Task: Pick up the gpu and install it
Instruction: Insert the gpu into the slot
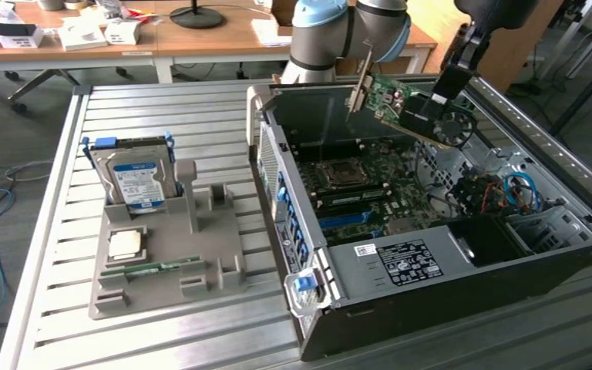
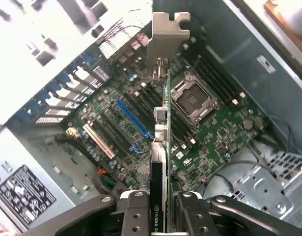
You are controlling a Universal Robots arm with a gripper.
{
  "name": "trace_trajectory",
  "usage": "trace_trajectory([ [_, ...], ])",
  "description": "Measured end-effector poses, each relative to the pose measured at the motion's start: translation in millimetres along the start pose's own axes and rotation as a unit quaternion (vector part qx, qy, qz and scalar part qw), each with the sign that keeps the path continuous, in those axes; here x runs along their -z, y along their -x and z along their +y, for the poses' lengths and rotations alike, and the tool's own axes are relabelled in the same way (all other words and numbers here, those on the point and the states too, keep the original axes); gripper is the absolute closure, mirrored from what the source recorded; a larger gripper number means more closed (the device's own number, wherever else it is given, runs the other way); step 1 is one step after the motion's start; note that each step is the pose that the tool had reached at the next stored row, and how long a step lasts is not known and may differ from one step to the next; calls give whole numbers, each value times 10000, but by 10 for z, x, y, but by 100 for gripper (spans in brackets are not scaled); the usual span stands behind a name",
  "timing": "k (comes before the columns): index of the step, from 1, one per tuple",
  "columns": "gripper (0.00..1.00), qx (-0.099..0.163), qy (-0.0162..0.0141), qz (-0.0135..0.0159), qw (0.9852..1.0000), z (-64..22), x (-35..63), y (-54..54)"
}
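Gpu: green card w/ black round fan on one face and silver end bracket. Held in air above open PC case, over rear part of interior, tilted, bracket end toward exterior view's left. Clear of motherboard, not seated. Edge-on in wrist view, gpu hanging over board betw. blue slot and CPU socket, bracket at far end.

Gripper: black, on arm reaching down from above. Fingers set narrow, one on each face of card, clamped on gpu at end opp. bracket.

PC case: dark, lying on side, side panel off, interior facing up. Resting on slatted metal table.

Grey holder: on table, at exterior view's left of case, apart from it. Contents:
- hard drive, blue-white label, upright in rear slot
- square chip, lying flat, mid holder
- memory stick, narrow, green, standing on long edge in slots just in front of chip

Desk: wooden, behind table, w/ assorted small items, too small to id.
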State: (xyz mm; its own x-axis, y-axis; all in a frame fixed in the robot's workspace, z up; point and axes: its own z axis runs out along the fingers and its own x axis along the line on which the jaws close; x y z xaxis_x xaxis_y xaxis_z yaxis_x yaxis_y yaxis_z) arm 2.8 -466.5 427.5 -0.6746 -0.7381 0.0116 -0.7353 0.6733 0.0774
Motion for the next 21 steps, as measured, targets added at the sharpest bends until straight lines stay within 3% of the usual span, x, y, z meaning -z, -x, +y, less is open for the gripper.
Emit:
trace_trajectory([
  [5, 74, 456, -5, 35, 9990, -1, -11, 0],
  [11, 74, 993, -12, 77, 9950, -2, -27, 0],
  [16, 74, 1443, -17, 112, 9895, -3, -41, 0],
  [21, 74, 1893, -22, 147, 9818, -4, -55, 1],
])
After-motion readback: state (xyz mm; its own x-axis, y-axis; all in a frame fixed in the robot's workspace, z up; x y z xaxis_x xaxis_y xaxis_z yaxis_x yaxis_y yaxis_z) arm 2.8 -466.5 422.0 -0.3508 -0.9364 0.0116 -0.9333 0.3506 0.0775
